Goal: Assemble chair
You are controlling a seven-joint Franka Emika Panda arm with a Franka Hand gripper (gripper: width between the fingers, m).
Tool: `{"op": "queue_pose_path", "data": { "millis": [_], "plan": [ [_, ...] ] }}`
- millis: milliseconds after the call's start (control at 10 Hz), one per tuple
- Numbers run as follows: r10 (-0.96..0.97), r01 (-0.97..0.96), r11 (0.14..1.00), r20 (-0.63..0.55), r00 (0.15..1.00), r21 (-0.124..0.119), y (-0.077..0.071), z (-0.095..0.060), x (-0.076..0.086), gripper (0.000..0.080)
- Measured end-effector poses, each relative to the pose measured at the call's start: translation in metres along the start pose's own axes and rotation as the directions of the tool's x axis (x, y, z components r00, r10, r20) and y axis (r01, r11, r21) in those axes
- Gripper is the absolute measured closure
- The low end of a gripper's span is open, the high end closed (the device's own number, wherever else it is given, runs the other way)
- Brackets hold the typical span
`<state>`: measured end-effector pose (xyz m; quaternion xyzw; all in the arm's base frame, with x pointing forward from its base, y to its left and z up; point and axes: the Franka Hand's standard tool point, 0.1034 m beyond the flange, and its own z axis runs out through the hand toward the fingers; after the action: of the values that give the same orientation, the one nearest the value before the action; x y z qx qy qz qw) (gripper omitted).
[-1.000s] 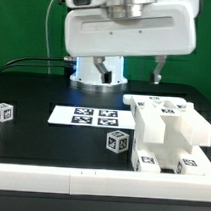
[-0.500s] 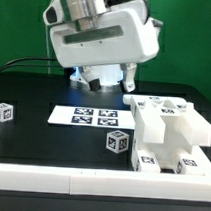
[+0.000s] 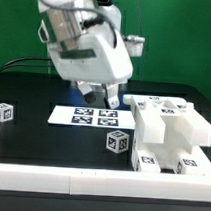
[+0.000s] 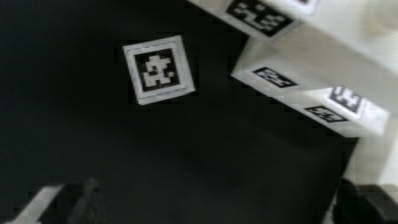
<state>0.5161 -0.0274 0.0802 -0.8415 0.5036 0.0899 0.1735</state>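
The chair (image 3: 170, 132), a chunky cluster of white blocks, sits on the bench (image 3: 32, 135) at the exterior view's right. Its long axis runs from the back of the bench toward the front edge, with tagged faces turned up and forward. A small cube (image 3: 117, 142) lies just beside it. The gripper (image 3: 103, 93) hangs tilted above the bench, near the chair, with its jaws spread wide and nothing held or touched.
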Motion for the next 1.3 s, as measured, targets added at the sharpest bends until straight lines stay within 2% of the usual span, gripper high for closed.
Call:
{"op": "queue_pose_path", "data": {
  "millis": [100, 200, 300, 500, 600, 700, 900, 1200, 1300],
  "plan": [
    [0.035, -0.035, 0.999, -0.002, 0.999, 0.011, 0.008, 0.013, 0.004, 0.0151],
    [0.038, -0.038, 0.999, -0.050, 0.998, 0.004, 0.011, 0.023, 0.001, 0.0151],
    [0.026, -0.026, 1.000, -0.033, 0.999, -0.002, 0.010, 0.024, -0.005, 0.0151],
    [0.032, -0.032, 0.999, -0.036, 0.999, -0.002, 0.012, 0.024, -0.003, 0.0151],
    [0.067, -0.067, 0.997, -0.002, 0.998, 0.046, 0.018, 0.030, -0.001, 0.0151],
    [0.125, -0.129, 0.989, 0.052, 0.991, 0.077, 0.027, 0.039, 0.000, 0.0151],
    [0.146, -0.150, 0.987, 0.078, 0.986, 0.057, 0.027, 0.046, -0.006, 0.0151],
    [0.148, -0.152, 0.987, 0.079, 0.986, 0.056, 0.029, 0.047, -0.005, 0.0151],
    [0.198, -0.208, 0.975, 0.117, 0.973, 0.078, 0.033, 0.053, -0.007, 0.0151]
  ]
}}
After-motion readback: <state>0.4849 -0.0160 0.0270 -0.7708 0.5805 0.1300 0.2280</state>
